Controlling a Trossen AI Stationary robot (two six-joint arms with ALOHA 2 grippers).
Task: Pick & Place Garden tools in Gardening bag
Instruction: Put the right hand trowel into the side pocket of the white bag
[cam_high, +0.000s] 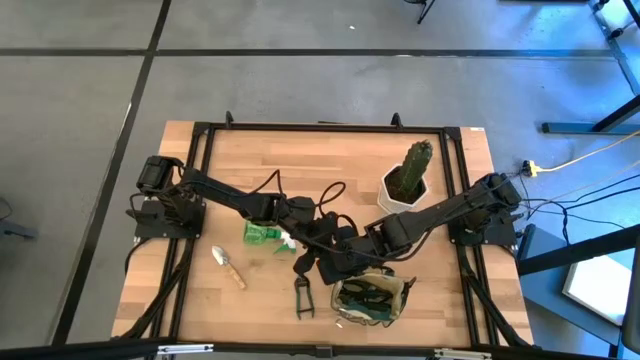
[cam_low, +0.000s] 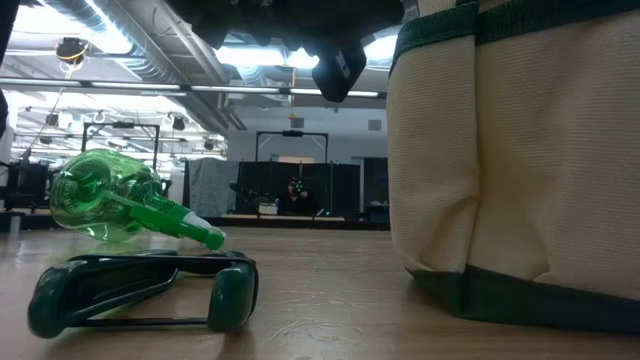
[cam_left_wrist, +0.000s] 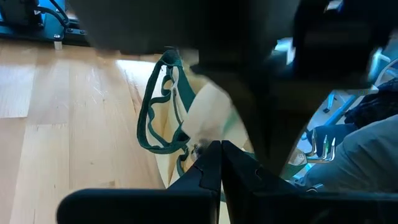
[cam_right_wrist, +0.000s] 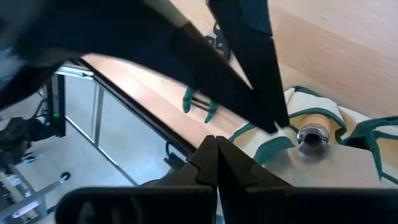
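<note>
- Centrally, near the front edge of the desk (cam_high: 260, 160), the gardening bag (cam_high: 372, 300) was seen standing upright, with dark tools already lodged inside it.
- Just behind the bag, both grippers were found close together: the left gripper (cam_high: 318, 262) and the right gripper (cam_high: 345, 262), each with its fingers pressed fully together and nothing held.
- In the right wrist view, a wooden handle (cam_right_wrist: 314, 127) with a metal end was seen lying in the bag's mouth.
- One pair of pruning shears (cam_high: 303, 295) was seen lying flat on the desk just left of the bag.
- The green spray bottle (cam_high: 263, 233) was seen on its side, behind and left of the bag.
- A silver trowel (cam_high: 227, 264) lay farther left of the bag.
- A cactus in a white pot (cam_high: 408, 178) stood well behind the bag.
</note>
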